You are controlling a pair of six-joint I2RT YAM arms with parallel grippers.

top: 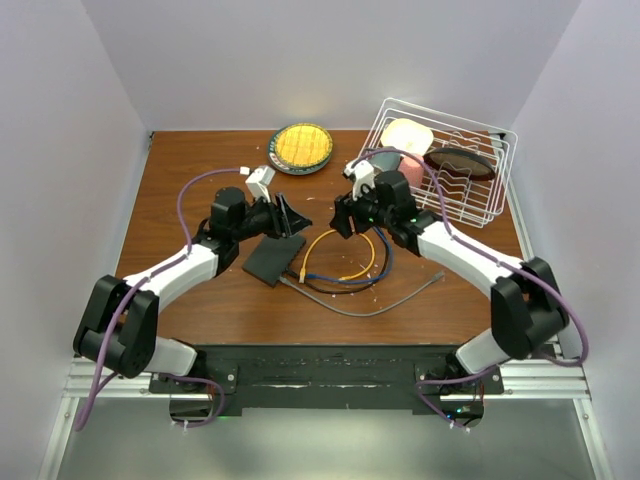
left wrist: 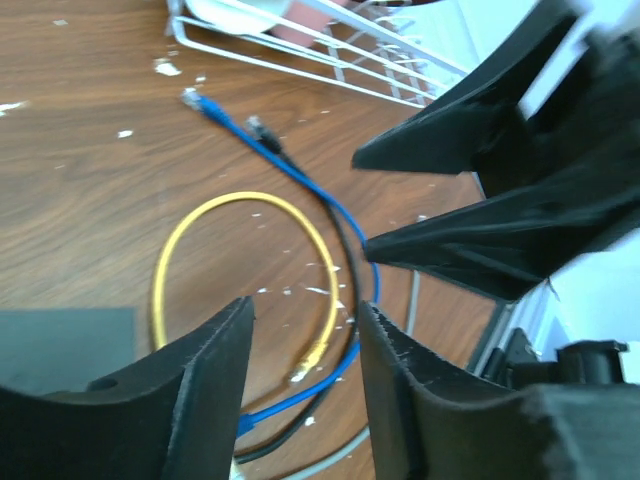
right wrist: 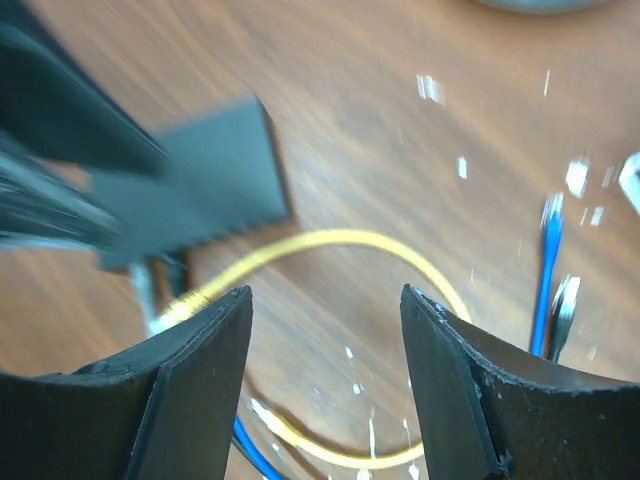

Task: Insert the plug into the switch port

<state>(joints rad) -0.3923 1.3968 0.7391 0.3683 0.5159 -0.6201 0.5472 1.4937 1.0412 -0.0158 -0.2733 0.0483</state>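
Note:
The flat black switch box (top: 273, 259) lies on the wooden table; its ports cannot be made out. A yellow cable (top: 318, 240) loops to its right, and its plug (left wrist: 305, 362) lies near the box. My left gripper (top: 293, 218) is open and empty, above the box's far corner. In the left wrist view the gripper (left wrist: 305, 310) hangs over the yellow plug. My right gripper (top: 345, 215) is open and empty above the yellow loop. The right wrist view shows that gripper (right wrist: 325, 295) with the box (right wrist: 200, 180), the yellow cable (right wrist: 330, 240) and the plug (right wrist: 170, 315) below.
Blue (left wrist: 300, 180), black and grey (top: 380, 305) cables tangle with the yellow one. A white wire dish rack (top: 495, 175) with dishes stands at the back right. A round yellow-centred plate (top: 300, 147) sits at the back. White flecks dot the table.

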